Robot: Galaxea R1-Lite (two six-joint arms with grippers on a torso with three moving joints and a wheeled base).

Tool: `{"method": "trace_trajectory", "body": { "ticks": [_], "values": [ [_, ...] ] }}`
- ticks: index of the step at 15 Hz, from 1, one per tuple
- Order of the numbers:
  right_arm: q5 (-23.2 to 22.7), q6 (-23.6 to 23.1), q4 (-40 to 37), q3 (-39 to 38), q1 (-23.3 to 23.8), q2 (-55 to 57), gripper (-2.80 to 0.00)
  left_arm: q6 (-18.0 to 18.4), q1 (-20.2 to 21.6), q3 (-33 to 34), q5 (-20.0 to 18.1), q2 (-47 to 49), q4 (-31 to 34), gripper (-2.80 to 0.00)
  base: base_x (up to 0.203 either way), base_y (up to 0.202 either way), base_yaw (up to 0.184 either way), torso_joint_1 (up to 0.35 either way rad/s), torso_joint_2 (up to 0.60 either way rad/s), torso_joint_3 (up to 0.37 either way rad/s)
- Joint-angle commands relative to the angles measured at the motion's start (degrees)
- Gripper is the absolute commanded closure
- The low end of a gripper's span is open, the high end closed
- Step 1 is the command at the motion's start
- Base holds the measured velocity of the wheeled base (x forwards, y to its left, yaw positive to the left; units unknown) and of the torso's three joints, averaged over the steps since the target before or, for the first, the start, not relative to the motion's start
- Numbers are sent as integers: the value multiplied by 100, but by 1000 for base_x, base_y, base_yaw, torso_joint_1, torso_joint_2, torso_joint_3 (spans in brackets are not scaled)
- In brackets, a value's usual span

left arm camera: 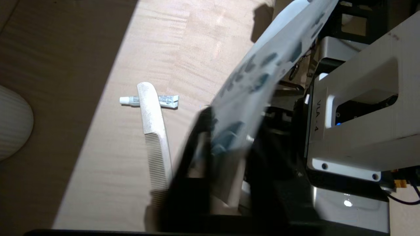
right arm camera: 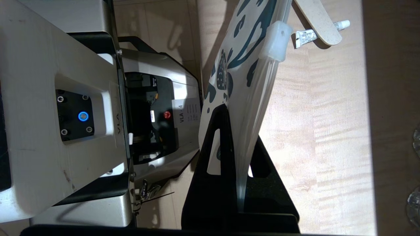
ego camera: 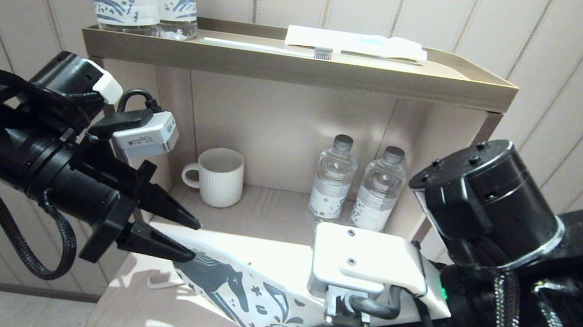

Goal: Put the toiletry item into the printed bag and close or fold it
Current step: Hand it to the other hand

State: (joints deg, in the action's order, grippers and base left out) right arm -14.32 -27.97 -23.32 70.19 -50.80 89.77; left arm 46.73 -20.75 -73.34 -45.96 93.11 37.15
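Your comb [left arm camera: 154, 131] lies flat on the wooden tabletop [left arm camera: 183, 39], outside the pouch, its handle end resting across a small toothpaste tube [left arm camera: 164, 100]. The head view shows only its toothed end, poking out beside the pouch's lower corner.

The printed bag [ego camera: 246, 292] is lifted off the table and stretched between both grippers, horse side facing the head camera, its zip edge with the white slider [right arm camera: 277, 41] turned toward the shelf.

Your left gripper [ego camera: 188, 240] has one finger below and one above the bag's left end; in its wrist view the fingers sit either side of the fabric, closing on it. The left arm reaches in from the left, angled slightly downward.

Your right gripper [right arm camera: 236, 170] is clamped on the zip edge at the bag's other end, both black fingers pressed against the pouch. The right arm comes in low from the right, its wrist hiding that end in the head view.

Behind stand a mug [ego camera: 217, 176] and two bottles [ego camera: 359, 186].
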Motion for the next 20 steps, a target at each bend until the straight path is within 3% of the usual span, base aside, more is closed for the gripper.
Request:
{"method": "trace_trajectory", "body": {
  "ticks": [1,10,11,16,20],
  "values": [
    [-9,-17,-7,3,-9,14,0,21,1,4,-27,5,29,0,0,0,0,0,0,0],
    [-159,-50,106,-49,44,40,0,12,1,118,-36,-12,38,0,0,0,0,0,0,0],
    [-166,-51,163,-1,61,49,-280,12,1,109,-36,-4,29,0,0,0,0,0,0,0],
    [-412,51,567,-365,350,-40,-280,-84,18,30,-123,-74,-13,0,0,0,0,0,0,0],
    [-616,558,1115,-891,717,-321,-280,-164,51,17,-133,-83,-27,0,0,0,0,0,0,0]
  ]
}}
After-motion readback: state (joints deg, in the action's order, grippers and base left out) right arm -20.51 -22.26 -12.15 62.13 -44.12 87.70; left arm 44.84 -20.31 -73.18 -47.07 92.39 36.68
